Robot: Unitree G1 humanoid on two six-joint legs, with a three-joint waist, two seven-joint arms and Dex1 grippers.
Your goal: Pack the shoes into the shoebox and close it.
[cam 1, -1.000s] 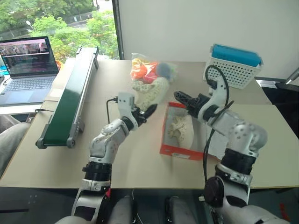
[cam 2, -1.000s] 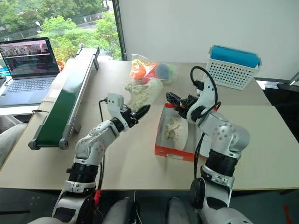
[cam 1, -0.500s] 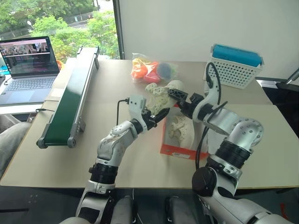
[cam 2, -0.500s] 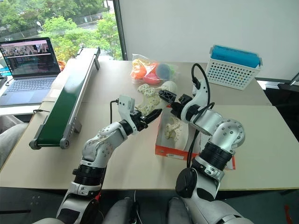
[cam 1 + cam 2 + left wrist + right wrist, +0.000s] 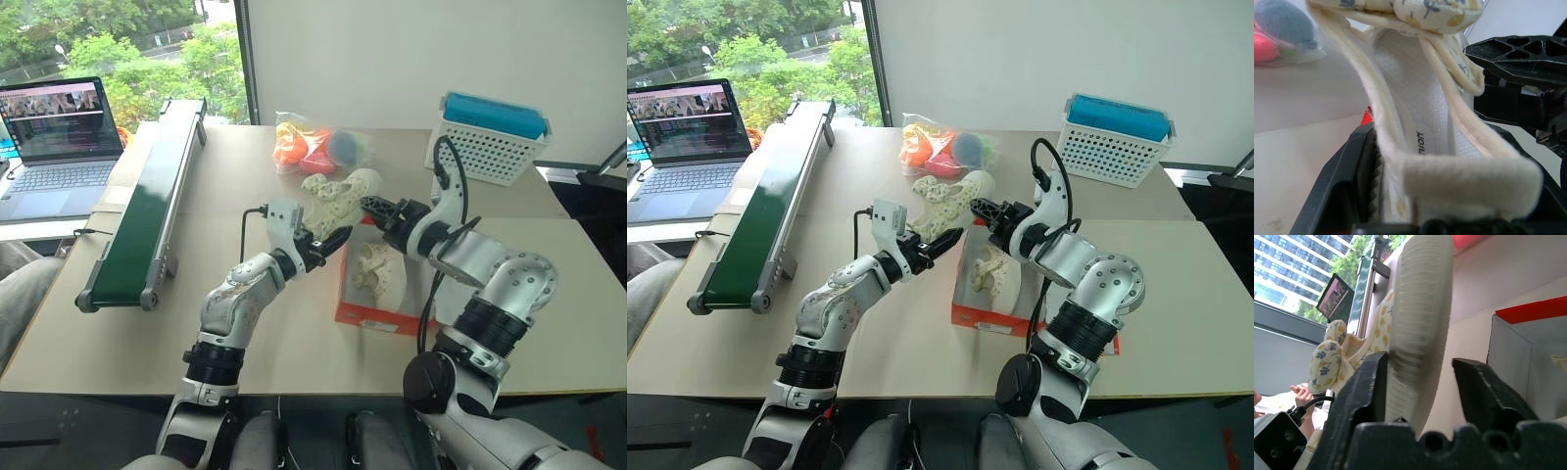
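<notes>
Left eye view, frame centre: left gripper [image 5: 331,238] clamps one shoe's [image 5: 338,195] heel above the shoebox [image 5: 382,276], which holds the other shoe [image 5: 380,271]. Left wrist view: heel collar between black fingers [image 5: 1347,176]. Right wrist view: right gripper [image 5: 1420,382] straddles the sole, jaws apart.

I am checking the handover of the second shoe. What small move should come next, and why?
Probably close the right gripper fully on the shoe. Its jaws bracket the sole with a gap on one side, while the left gripper holds the heel. The other shoe already lies in the box.
</notes>
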